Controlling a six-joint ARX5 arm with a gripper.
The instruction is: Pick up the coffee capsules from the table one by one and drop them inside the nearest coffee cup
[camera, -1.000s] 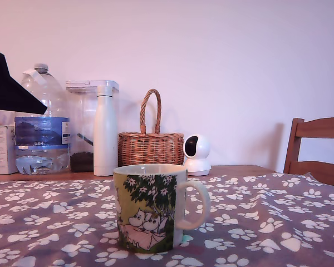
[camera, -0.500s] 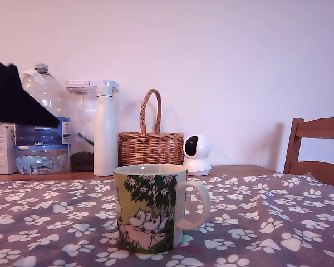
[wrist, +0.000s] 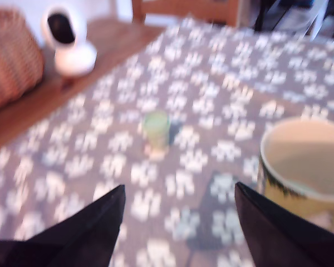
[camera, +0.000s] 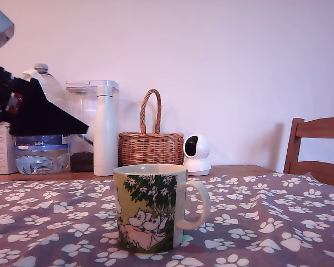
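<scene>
Claw (wrist: 178,214) spread, empty, above table (wrist: 300,72); pale green capsule (wrist: 156,129) upright, blurred, beside cream mug (wrist: 303,167).

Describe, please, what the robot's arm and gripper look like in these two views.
The gripper has two plain black, wedge-shaped fingers tapering to points. In the exterior view the arm is a black angular body with a small red detail, and a grey block sits above it at the frame's edge. No cables or lettering are visible.
</scene>
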